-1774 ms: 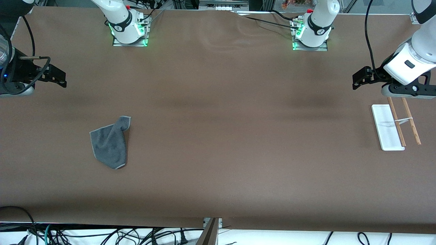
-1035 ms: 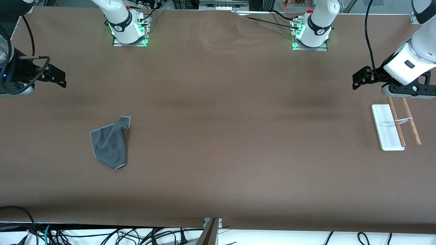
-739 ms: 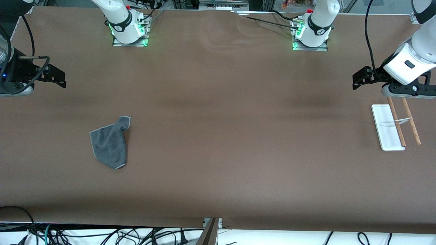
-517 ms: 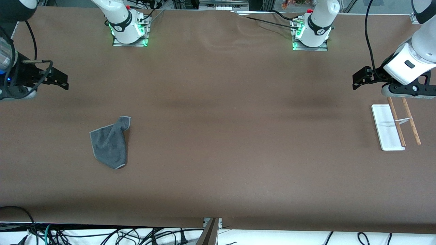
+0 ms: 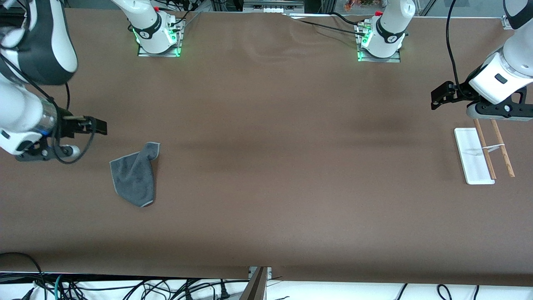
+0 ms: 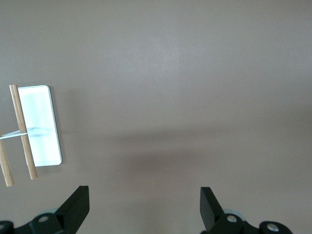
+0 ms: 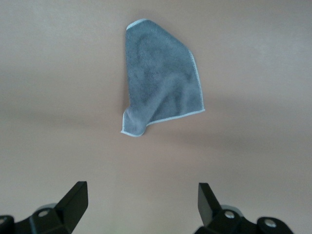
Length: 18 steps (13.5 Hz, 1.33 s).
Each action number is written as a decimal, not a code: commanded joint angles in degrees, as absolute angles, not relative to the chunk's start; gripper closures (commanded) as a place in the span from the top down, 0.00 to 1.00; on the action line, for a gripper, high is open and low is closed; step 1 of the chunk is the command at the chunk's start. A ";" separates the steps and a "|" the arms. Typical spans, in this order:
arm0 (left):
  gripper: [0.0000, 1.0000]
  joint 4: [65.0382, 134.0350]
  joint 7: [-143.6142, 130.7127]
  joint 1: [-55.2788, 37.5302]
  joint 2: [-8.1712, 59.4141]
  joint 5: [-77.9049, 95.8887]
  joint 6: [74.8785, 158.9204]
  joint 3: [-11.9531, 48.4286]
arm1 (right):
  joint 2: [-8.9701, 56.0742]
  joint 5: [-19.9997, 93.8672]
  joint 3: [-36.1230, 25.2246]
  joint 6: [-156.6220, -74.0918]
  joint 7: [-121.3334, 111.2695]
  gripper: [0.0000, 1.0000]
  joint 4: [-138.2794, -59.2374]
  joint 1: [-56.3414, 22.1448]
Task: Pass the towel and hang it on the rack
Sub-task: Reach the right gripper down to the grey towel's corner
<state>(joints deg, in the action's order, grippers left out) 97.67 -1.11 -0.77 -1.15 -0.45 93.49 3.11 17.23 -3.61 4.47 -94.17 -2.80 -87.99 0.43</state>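
The dark grey towel lies crumpled on the brown table toward the right arm's end; it also shows in the right wrist view. My right gripper is open and empty, in the air beside the towel at the table's end, its fingertips wide apart. The rack, white base with two wooden rods, stands at the left arm's end and shows in the left wrist view. My left gripper is open and empty, held over the table beside the rack, and waits.
Both arm bases stand along the table's edge farthest from the front camera. Cables hang below the nearest edge. Bare brown tabletop lies between towel and rack.
My right arm has swung in from the table's end toward the towel and lowered. The left arm, towel and rack have not moved.
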 commanded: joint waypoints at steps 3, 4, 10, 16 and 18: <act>1.00 97.47 -0.18 -0.44 -1.32 -1.41 93.43 3.34 | 25.12 -3.16 4.57 -97.72 -1.76 1.00 -86.83 -0.70; 1.00 97.47 -0.18 -0.44 -1.32 -1.32 93.43 3.34 | 26.70 -3.25 4.57 -98.00 -1.76 1.00 -86.84 -0.88; 1.00 97.56 -0.18 -0.44 -1.41 -1.41 93.43 3.34 | 33.04 -3.08 4.57 -102.03 -1.67 1.00 -87.19 -0.97; 1.00 97.47 -0.18 -0.44 -1.41 -1.32 93.43 3.34 | 34.72 -3.34 4.57 -110.91 -1.58 1.00 -93.33 -0.97; 1.00 97.47 -0.18 -0.44 -1.41 -1.32 93.43 3.34 | 34.89 -3.51 4.48 -112.75 -1.67 1.00 -95.18 -0.97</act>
